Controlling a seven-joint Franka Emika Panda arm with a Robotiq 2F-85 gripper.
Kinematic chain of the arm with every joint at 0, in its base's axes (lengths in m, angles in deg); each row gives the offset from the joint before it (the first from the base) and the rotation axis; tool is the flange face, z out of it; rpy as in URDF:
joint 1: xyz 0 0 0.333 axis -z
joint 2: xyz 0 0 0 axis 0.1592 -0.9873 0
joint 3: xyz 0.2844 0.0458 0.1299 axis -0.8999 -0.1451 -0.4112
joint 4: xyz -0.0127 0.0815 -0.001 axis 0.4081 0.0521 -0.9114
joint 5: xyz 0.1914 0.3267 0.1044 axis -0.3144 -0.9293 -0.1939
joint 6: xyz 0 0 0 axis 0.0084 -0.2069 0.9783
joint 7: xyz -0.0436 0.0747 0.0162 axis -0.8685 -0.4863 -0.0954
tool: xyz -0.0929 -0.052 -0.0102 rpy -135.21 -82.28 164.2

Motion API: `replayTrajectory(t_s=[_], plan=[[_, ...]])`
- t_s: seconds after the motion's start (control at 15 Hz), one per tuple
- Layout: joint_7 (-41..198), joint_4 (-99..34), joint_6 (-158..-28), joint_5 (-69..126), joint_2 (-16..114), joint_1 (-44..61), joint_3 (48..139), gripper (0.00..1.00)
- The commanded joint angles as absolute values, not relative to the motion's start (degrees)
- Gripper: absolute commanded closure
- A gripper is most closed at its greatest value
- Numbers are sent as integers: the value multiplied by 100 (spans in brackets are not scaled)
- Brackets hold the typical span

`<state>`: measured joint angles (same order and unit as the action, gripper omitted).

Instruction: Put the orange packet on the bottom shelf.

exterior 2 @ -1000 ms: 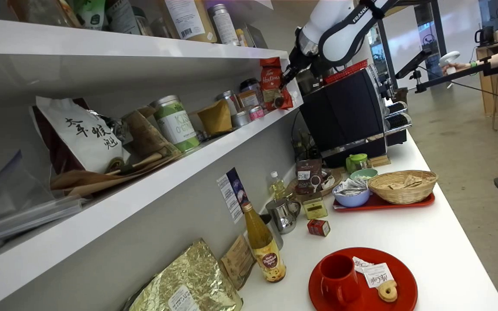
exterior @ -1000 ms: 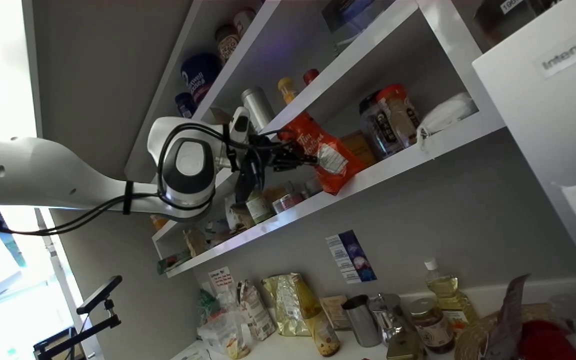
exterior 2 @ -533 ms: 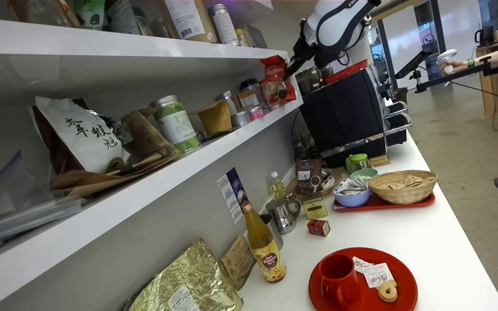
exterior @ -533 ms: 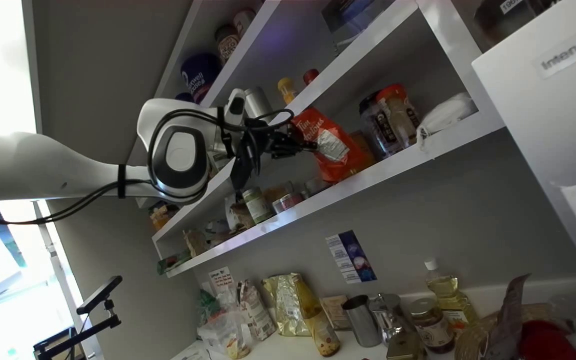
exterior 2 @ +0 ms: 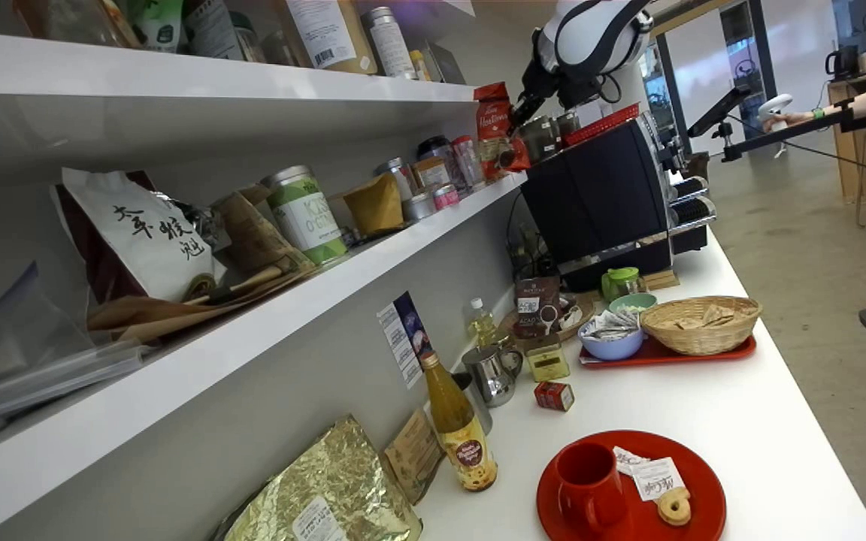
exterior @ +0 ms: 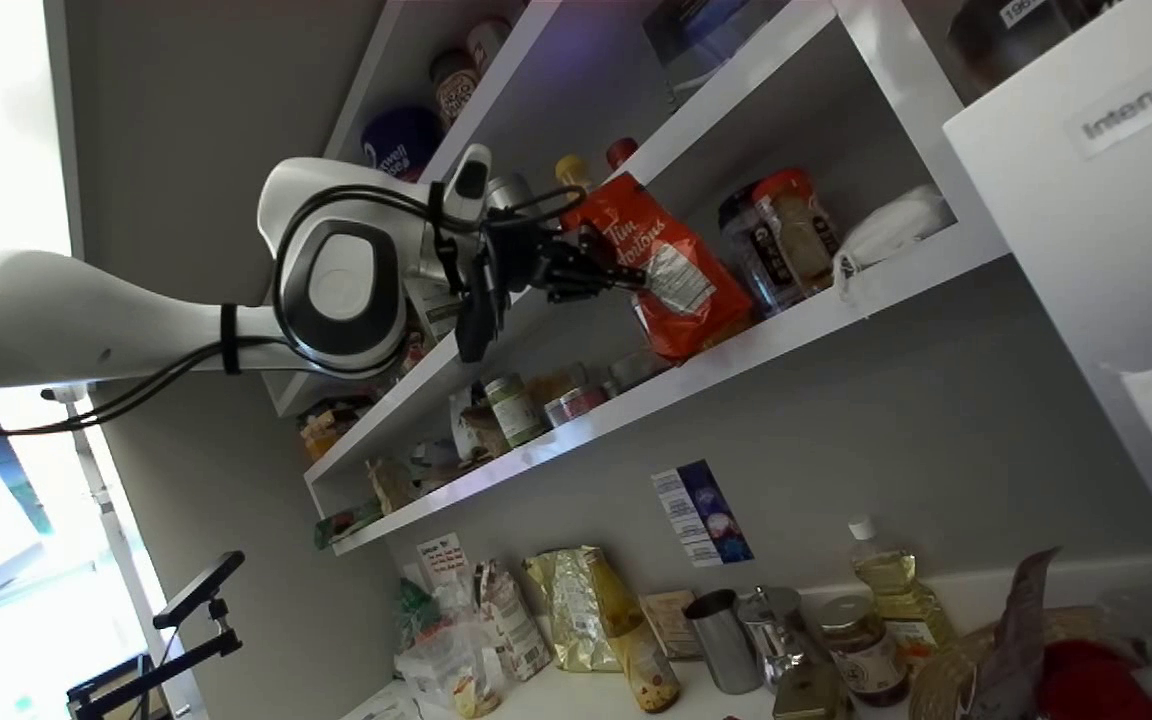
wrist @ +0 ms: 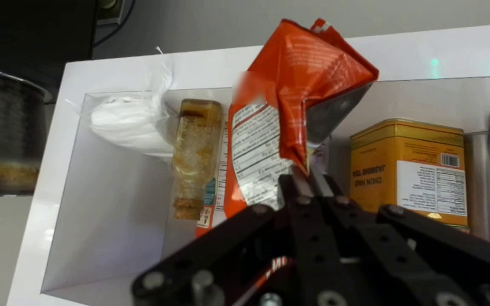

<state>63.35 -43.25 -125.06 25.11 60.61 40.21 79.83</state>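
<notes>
Toward the end of the bottom shelf [exterior 2: 283,317] near the black appliance [exterior 2: 598,199], you have the orange packet [exterior: 676,262] at the front edge, with your claw [wrist: 311,180] clamped on a narrow fold of it in the wrist view. You cannot tell from these views whether its base touches the board. Seen in an exterior view, its top overlaps the front of the higher shelf board [exterior: 721,103]; near it stands a jar with a red lid [exterior: 801,230], and nearer the shelf's end lies a white bag [exterior: 896,225]. Your wrist view also gives you a yellow tea tin [wrist: 408,170], standing on the opposite side of the claw from that bag. Lower down in an exterior view, the desk [exterior 2: 767,428] carries a red plate [exterior 2: 706,485] with a red mug [exterior 2: 591,488] on it, a tall amber bottle [exterior 2: 459,424], and a red tray [exterior 2: 655,355] bearing a wicker basket [exterior 2: 696,338] and a pale blue bowl [exterior 2: 610,347].
</notes>
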Motion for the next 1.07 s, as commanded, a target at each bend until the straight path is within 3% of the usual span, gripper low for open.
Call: replayTrajectory(t_s=[0.0, 0.73, 0.8, 0.87, 1.0], plan=[[6176, -4146, -12310, 2393, 6020, 4076, 7959, 99], [6423, -3691, -11955, 2735, 5722, 3983, 7984, 99], [6324, -3593, -11892, 2606, 5678, 3298, 8658, 99], [6368, -3465, -11823, 2741, 5596, 3807, 8072, 99], [6321, -3192, -11643, 2735, 5423, 3650, 8097, 99]])
